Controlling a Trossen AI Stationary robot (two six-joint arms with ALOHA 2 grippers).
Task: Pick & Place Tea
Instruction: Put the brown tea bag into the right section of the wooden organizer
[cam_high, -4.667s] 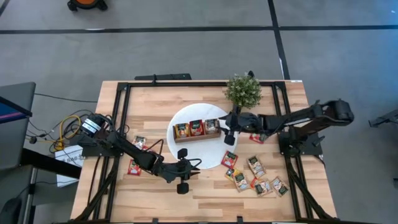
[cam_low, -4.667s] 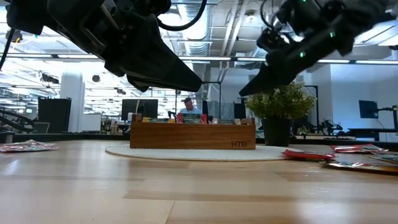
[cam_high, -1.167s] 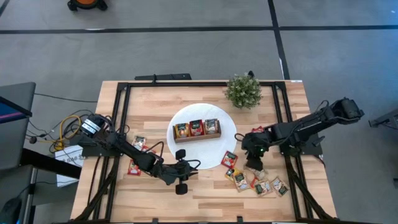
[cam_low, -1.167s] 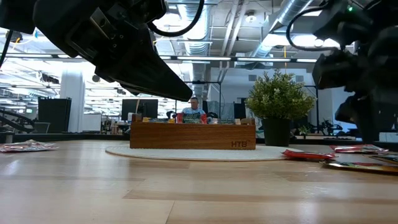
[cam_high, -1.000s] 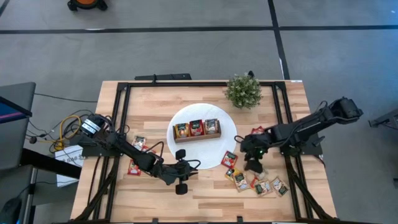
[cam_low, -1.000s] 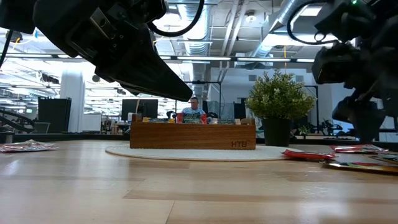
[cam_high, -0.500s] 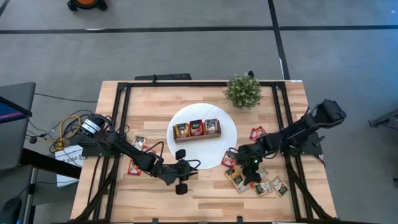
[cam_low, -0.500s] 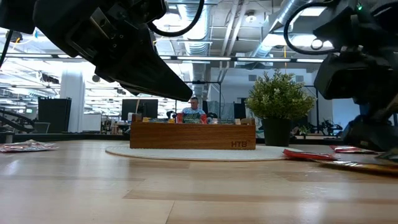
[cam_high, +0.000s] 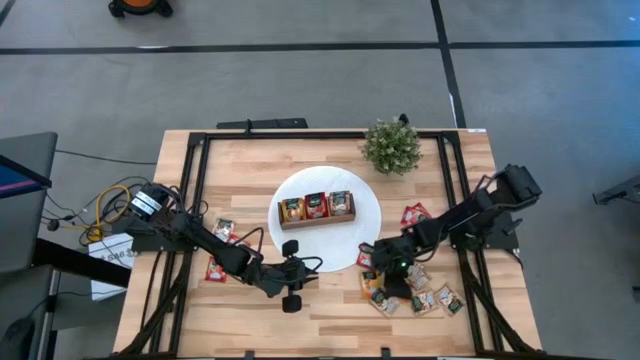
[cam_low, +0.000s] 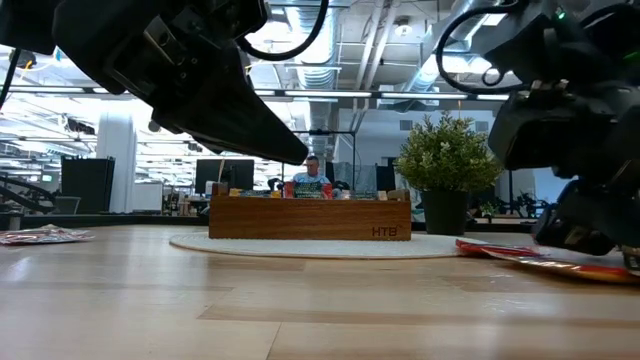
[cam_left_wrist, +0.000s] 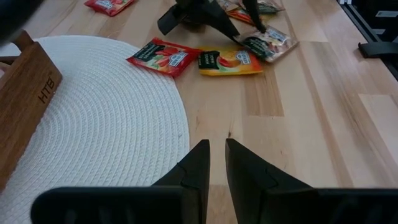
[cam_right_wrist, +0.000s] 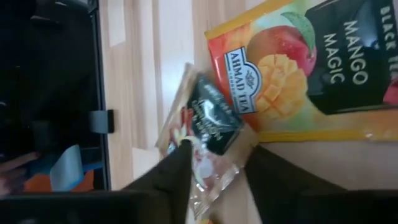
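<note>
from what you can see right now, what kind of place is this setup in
Probably an open-plan robotics lab or office. Past the wooden table, the low view shows exposed ceiling ducts, monitors and a person seated at a desk; the high view shows a smooth grey floor.

Two dark jointed arms (cam_high: 225, 248) (tapered black fingers (cam_left_wrist: 198, 167))

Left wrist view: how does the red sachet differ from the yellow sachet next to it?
The red sachet overlaps the white mat's edge; the yellow sachet lies wholly on the bare table. The red sachet shows a white label; the yellow sachet shows dark panels. Both lie flat, unheld.
</note>
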